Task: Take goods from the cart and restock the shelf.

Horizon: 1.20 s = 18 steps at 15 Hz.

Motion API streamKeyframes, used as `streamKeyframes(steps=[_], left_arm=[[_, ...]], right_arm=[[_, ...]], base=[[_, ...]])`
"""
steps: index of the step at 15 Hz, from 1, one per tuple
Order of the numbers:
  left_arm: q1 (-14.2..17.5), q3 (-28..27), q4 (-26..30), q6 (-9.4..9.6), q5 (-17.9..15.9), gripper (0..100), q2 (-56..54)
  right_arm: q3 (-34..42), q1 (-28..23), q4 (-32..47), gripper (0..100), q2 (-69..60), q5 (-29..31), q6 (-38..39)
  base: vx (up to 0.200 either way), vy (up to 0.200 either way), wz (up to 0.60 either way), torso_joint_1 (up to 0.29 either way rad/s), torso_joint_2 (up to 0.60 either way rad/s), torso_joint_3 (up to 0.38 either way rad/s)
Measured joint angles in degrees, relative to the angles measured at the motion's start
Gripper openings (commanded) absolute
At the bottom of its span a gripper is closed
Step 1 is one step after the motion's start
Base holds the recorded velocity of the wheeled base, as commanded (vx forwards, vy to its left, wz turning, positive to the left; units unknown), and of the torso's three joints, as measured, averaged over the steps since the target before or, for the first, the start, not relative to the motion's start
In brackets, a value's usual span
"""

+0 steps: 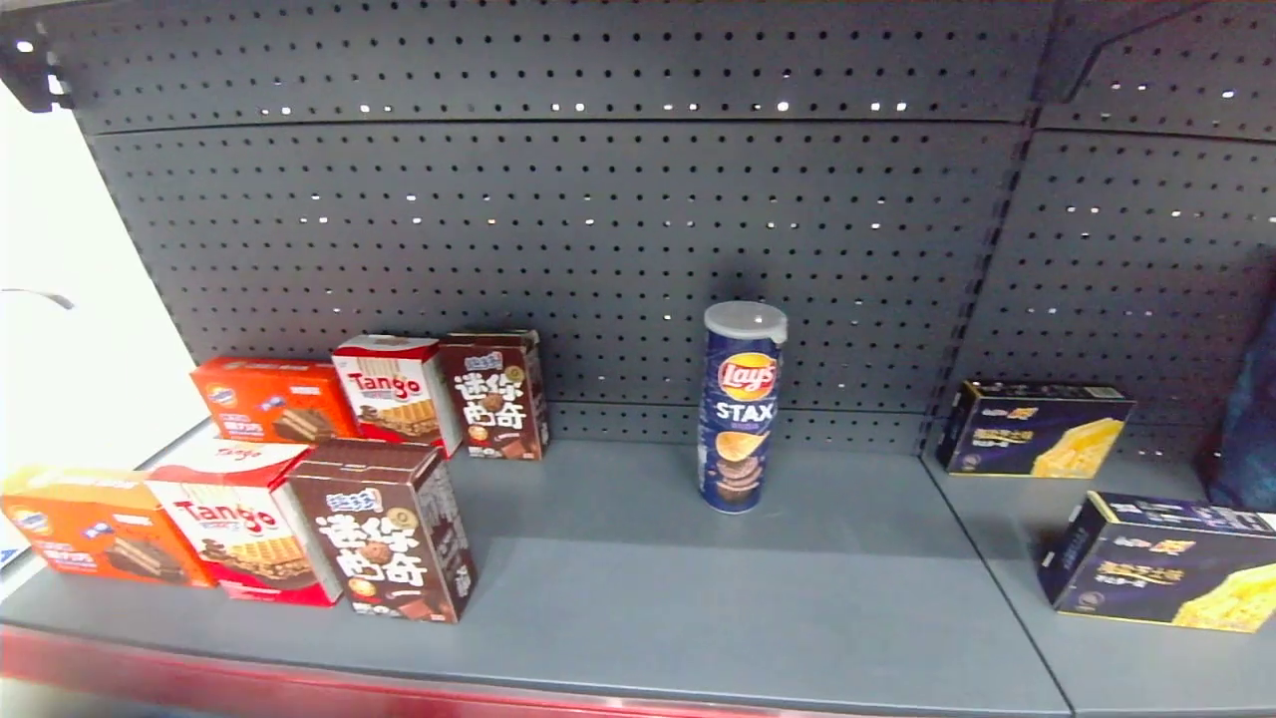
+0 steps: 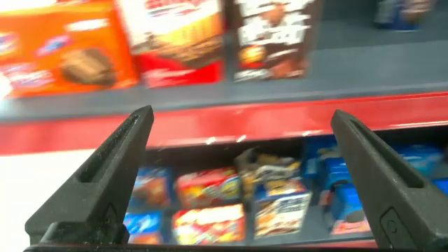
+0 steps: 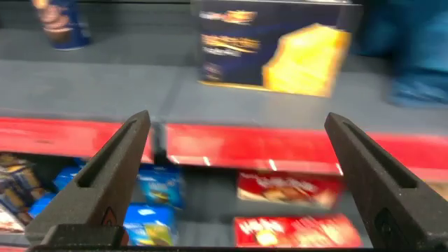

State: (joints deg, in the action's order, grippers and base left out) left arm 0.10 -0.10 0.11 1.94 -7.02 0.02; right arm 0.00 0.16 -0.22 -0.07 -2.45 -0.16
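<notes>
A blue chip can (image 1: 742, 407) stands upright in the middle of the grey shelf (image 1: 638, 598), near the pegboard back. My left gripper (image 2: 241, 115) is open and holds nothing. It hangs in front of the shelf's red front edge (image 2: 231, 126), below the orange box (image 2: 59, 52), the red wafer box (image 2: 178, 38) and the brown cookie box (image 2: 273, 38). My right gripper (image 3: 238, 117) is also open with nothing in it, level with the red edge (image 3: 245, 143) below a dark blue box with yellow print (image 3: 276, 49). The chip can (image 3: 63, 24) stands farther off.
Two rows of orange (image 1: 95, 524), red (image 1: 244, 534) and brown (image 1: 394, 534) boxes fill the shelf's left end. Two dark blue boxes (image 1: 1032, 429) (image 1: 1161, 563) lie on the right section. A lower shelf holds packaged goods (image 2: 210, 210) (image 3: 294, 210). Free room lies around the can.
</notes>
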Motion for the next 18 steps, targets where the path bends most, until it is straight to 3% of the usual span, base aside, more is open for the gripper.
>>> streamKeyframes(steps=[16, 18], left_arm=[[-0.02, 0.00, -0.04, 0.33, -0.09, 100, 0.00], [-0.02, 0.00, -0.04, 0.46, -0.09, 100, 0.00]], right_arm=[[0.00, 0.00, -0.02, 100, 0.00, 0.00, 0.00], [0.00, 0.00, -0.02, 100, 0.00, 0.00, 0.02]], base=[[0.000, 0.000, 0.60, 0.003, 0.00, 0.001], [0.000, 0.000, 0.00, 0.000, 0.00, 0.000]])
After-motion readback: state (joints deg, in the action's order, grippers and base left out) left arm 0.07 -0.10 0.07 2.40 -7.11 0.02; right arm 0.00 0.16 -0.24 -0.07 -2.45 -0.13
